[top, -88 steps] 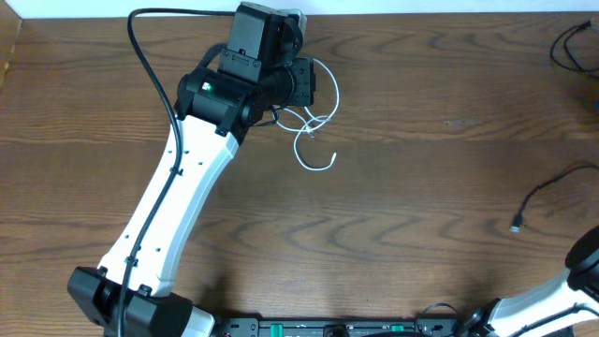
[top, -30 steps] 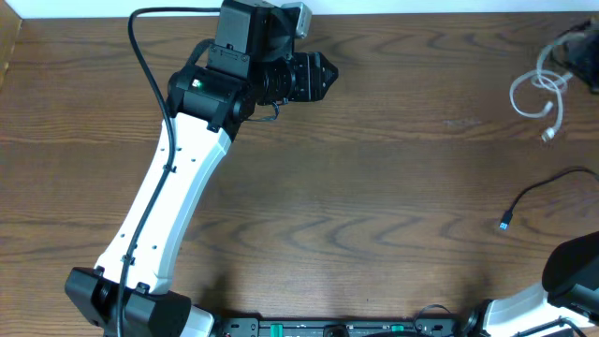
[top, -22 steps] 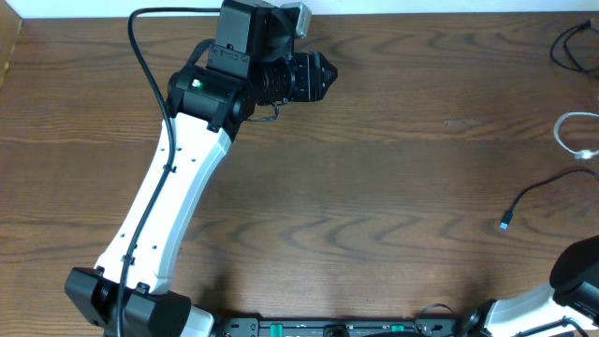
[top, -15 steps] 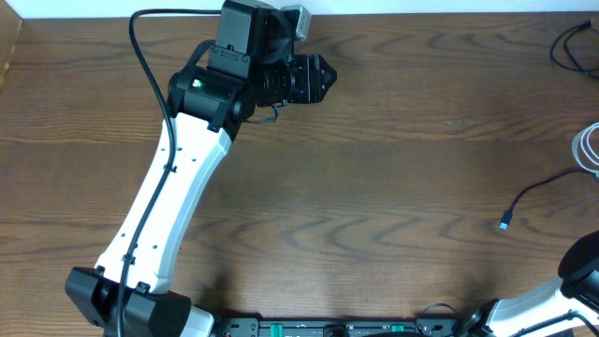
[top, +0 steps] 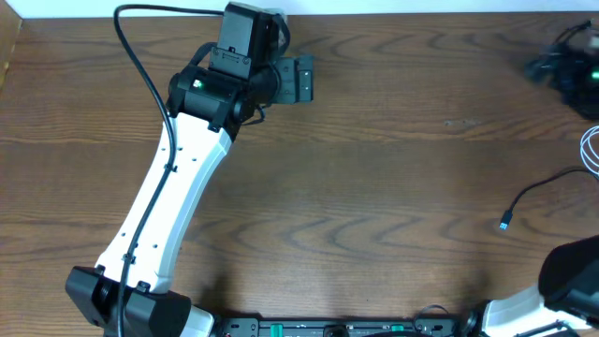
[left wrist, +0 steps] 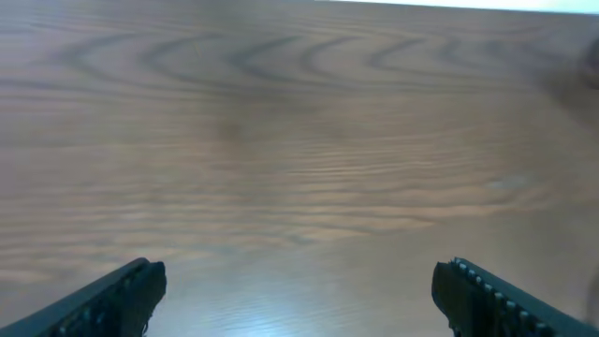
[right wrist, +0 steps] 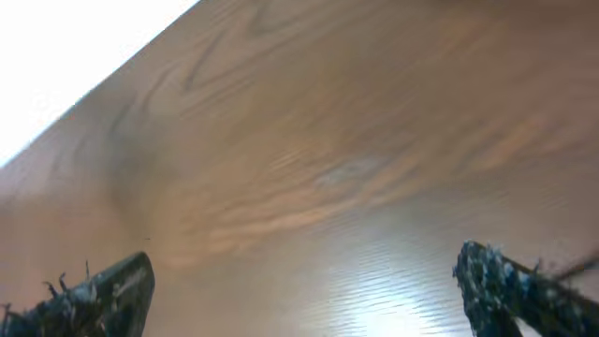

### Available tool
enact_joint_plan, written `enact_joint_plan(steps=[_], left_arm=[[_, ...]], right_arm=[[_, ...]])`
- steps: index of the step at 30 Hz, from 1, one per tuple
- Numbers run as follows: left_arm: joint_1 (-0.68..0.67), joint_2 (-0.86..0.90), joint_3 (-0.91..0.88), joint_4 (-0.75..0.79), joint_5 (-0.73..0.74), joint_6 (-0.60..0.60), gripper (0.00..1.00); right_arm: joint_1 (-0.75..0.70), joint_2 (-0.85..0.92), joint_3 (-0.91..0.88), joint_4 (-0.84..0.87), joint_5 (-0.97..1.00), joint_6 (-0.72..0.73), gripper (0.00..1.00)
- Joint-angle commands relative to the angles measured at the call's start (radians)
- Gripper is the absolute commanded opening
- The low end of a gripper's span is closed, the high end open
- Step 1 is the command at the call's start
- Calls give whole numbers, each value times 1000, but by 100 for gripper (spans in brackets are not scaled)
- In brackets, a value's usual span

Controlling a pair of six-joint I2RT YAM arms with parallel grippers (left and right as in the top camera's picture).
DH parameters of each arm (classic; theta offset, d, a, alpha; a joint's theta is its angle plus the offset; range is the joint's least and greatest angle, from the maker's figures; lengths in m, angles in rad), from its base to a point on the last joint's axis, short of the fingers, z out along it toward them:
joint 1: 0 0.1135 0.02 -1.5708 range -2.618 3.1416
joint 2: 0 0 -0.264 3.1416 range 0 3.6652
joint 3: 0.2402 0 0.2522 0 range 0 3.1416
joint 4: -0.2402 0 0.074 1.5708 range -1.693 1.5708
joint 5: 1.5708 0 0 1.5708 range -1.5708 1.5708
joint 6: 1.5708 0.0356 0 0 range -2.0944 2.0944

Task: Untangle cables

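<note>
My left gripper [left wrist: 301,276] and right gripper [right wrist: 304,267] both hang spread and empty, while the white cable [top: 585,150] lies at the table's [top: 374,187] right edge beside the black cable [top: 529,194], both likely light and limp, so I would pinch the black one near its plug [top: 505,223].

FREE: bare brown wooden tabletop [top: 374,187], centre and lower middle | BLOCKED: white-and-black left robot arm [top: 173,197], diagonal from lower left to top centre | RIGHT EDGE: thin black cord with small plug [top: 506,222]; white cord loop [top: 585,152] above it
</note>
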Motion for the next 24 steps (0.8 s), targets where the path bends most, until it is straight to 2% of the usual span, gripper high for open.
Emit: enact_joint_plan(steps=[1, 5, 12, 16, 19, 24], left_arm=[[3, 0, -6, -65, -106, 11, 97], [3, 0, -6, -69, -96, 12, 97], [3, 0, -6, -69, -96, 12, 98], [3, 0, -6, -69, -96, 12, 98], [3, 0, -6, -69, -96, 12, 98], [3, 0, -6, -69, -96, 12, 98]], right_arm=[[146, -80, 13, -55, 77, -81, 99], [314, -166, 13, -92, 243, -81, 99], [473, -321, 13, -160, 257, -80, 99], [492, -348, 13, -167, 258, -81, 99], [491, -349, 13, -232, 278, -99, 99], [489, -356, 12, -288, 312, -24, 99]])
